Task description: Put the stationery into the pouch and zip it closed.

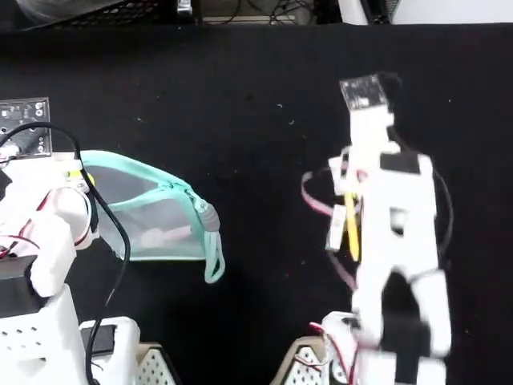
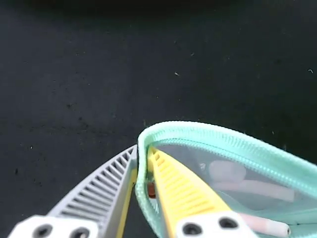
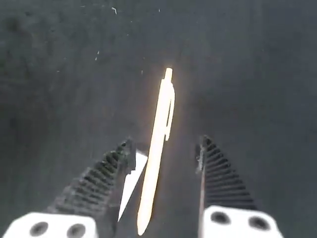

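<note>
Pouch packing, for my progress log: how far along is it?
Partly done: whitish items already lie inside the unzipped pouch. In hand: the left gripper clamps the pouch's edge, and the right gripper is open over a yellow pen lying on the table, not gripping it. Left: grasp the pen, put it and the white item beside it in, zip the pouch closed.

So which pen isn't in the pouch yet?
The yellow pen, lying on the table under the open right end effector. Some of the white items are inside the pouch.
</note>
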### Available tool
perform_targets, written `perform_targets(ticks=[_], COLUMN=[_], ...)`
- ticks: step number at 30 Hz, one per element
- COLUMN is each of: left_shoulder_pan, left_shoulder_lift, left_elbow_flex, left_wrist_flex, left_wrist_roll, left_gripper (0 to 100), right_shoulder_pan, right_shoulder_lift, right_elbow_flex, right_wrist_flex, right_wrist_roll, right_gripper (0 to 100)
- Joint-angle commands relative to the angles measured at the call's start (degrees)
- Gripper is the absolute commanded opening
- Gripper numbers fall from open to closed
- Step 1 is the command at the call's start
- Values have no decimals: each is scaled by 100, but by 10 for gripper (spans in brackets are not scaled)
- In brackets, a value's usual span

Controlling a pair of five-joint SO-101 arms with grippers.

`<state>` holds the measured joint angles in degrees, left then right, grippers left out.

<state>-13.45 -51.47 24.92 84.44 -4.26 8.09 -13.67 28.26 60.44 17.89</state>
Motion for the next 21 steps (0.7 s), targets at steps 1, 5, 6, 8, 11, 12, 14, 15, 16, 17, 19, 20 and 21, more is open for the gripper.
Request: perform_targets(ticks=[1,5,6,8,11,12,14,15,16,17,19,20,21], left_shoulder_pan=[66,75,75,75,75,75,75,75,75,75,75,75,75], left_shoulder_lift=[440,440,440,440,440,440,440,440,440,440,448,448,466], left_elbow_flex=[840,831,831,831,822,813,804,804,796,796,796,796,796], left_wrist_flex=[158,167,167,167,167,167,167,167,167,167,167,167,167], left_wrist_roll=[-9,0,0,0,9,9,9,9,9,9,9,9,9], left_gripper=[30,30,30,30,30,30,30,30,30,30,30,30,30], right_shoulder_pan=[53,97,141,193,281,290,299,299,281,273,264,264,264], right_shoulder_lift=[1490,2809,3081,3565,4207,4391,4716,4848,4963,5051,5156,5156,5156], right_elbow_flex=[-1429,-2519,-2756,-3196,-3749,-3881,-4057,-4110,-4163,-4198,-4295,-4312,-4321], right_wrist_flex=[229,475,501,492,501,501,510,536,571,580,589,589,589], right_wrist_roll=[202,404,440,475,475,475,475,475,475,475,475,475,475], right_gripper=[205,205,205,205,205,205,204,204,204,204,204,204,201])
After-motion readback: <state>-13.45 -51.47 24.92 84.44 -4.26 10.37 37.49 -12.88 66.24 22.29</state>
